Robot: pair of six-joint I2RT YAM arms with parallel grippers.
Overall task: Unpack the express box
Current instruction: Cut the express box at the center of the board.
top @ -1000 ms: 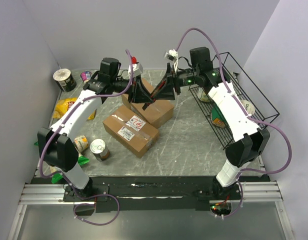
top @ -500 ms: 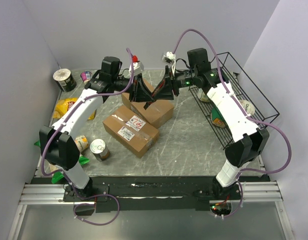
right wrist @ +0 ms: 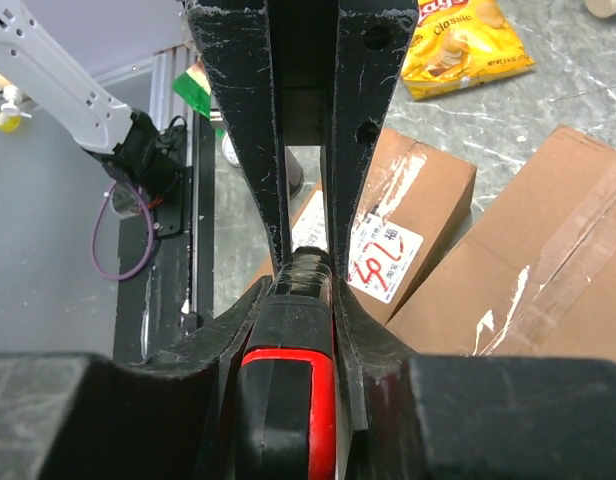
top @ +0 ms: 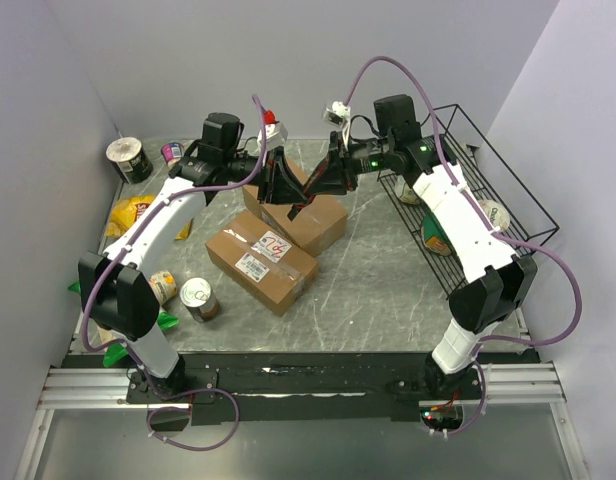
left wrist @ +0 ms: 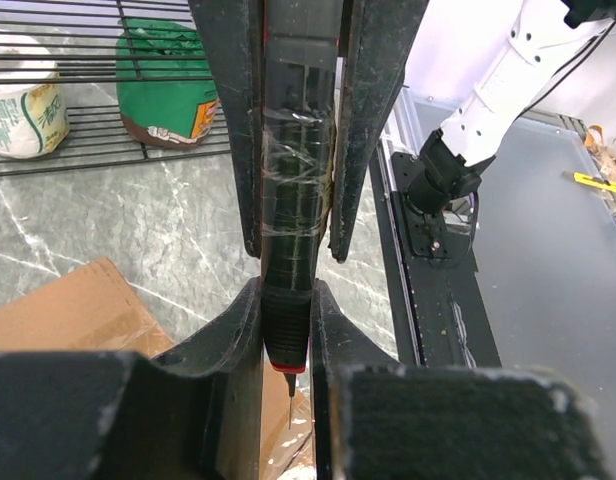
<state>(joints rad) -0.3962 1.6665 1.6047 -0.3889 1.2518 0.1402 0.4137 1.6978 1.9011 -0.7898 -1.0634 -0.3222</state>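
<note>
Two taped cardboard express boxes lie mid-table: the far one (top: pixel 313 225) and a nearer one with a white label (top: pixel 263 258). Both grippers meet above the far box, end to end on a black cutter with a red trim (left wrist: pixel 293 200). My left gripper (left wrist: pixel 286 290) is shut on its tip end, and the thin blade points down over the box (left wrist: pixel 68 310). My right gripper (right wrist: pixel 306 285) has its fingers pressed on the cutter's red-edged handle (right wrist: pixel 288 400). In the top view the left gripper (top: pixel 286 185) and the right gripper (top: pixel 326 180) nearly touch.
A black wire basket (top: pixel 513 172) at the right holds a green bag and a roll. At the left lie a yellow chips bag (top: pixel 128 212), two cans (top: pixel 199 298), a paper roll (top: pixel 129 158) and a green packet (top: pixel 166 320).
My right gripper has closed its fingers onto the cutter's handle. The left gripper has kept its grip and place.
</note>
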